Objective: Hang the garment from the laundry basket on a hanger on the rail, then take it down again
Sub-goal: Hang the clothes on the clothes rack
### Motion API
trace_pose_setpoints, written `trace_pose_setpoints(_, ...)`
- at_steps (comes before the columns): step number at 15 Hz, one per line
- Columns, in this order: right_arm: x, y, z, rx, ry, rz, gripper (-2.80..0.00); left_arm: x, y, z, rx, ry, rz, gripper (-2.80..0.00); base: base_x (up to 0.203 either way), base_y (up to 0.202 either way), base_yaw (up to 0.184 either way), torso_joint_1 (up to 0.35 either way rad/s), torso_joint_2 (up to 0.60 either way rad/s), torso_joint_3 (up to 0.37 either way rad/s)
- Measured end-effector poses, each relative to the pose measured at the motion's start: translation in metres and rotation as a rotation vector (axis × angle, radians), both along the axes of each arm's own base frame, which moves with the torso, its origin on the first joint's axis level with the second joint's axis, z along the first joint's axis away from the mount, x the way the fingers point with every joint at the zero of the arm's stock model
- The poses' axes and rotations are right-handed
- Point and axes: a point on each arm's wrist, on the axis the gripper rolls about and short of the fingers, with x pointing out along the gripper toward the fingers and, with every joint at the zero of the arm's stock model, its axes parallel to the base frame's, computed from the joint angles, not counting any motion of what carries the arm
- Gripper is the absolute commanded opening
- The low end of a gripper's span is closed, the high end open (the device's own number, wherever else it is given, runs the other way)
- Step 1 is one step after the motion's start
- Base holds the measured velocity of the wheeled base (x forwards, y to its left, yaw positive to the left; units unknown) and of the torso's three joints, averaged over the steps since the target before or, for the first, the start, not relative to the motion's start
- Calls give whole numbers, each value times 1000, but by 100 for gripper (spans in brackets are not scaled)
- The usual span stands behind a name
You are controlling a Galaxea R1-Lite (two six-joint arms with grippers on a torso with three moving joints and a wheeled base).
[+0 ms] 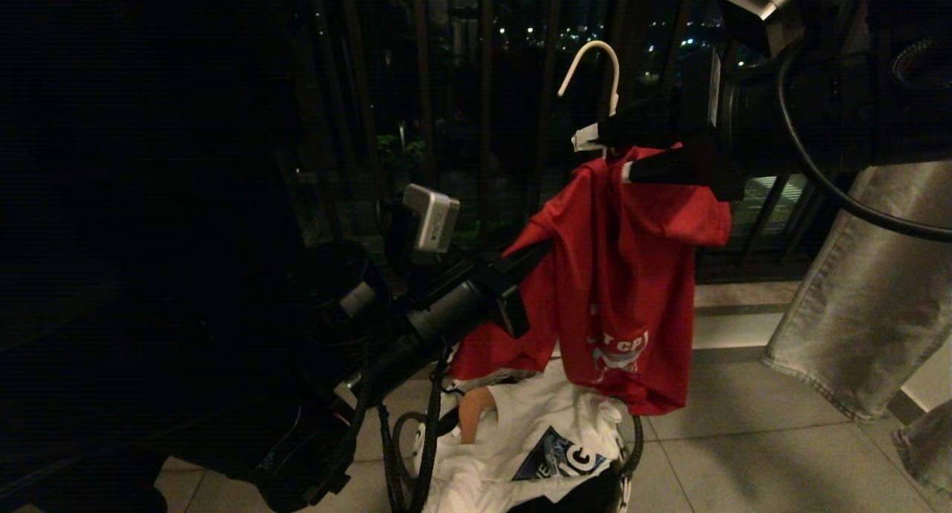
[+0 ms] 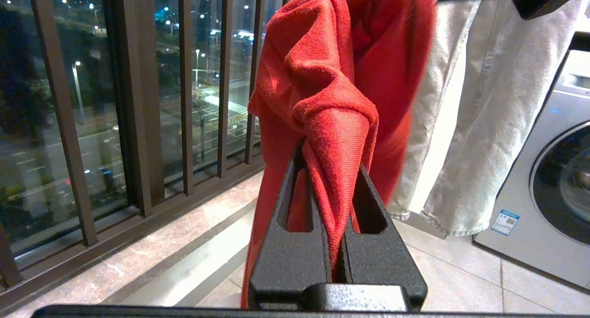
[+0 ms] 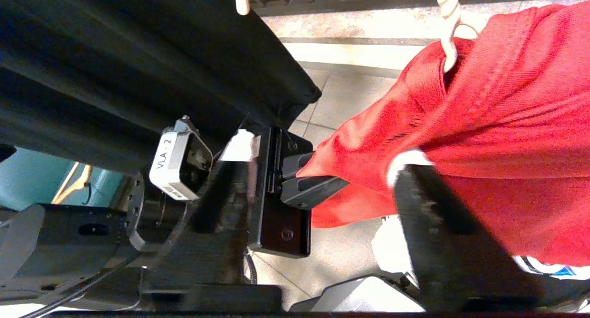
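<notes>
The garment (image 1: 625, 275), a red T-shirt with white lettering, hangs draped on the thin white wire hanger (image 1: 595, 59) above the laundry basket (image 1: 634, 444). My left gripper (image 2: 329, 156) is shut on a bunched fold at the garment's side and reaches in from the lower left in the head view (image 1: 539, 253). Up by the hanger's twisted neck (image 3: 449, 14), my right gripper (image 1: 610, 156) is open, one finger on either side just above the garment's collar. Nothing shows under the hanger's hook, and no rail is in view.
A white cloth (image 1: 535, 439) with a dark print fills the basket. Pale jeans (image 1: 855, 290) hang at the right. Dark balcony bars (image 2: 133, 101) stand behind the garment. In the left wrist view a washing machine (image 2: 553, 170) stands on the tiled floor.
</notes>
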Motion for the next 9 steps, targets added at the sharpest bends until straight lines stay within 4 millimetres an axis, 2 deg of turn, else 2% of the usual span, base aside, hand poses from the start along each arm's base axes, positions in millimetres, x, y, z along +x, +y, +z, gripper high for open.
trace_pose_setpoints(9, 6, 1, -4, -83, -48, -67, 0, -4, 6, 12, -26, -22, 7, -280, 0, 0, 0, 0, 0, 0)
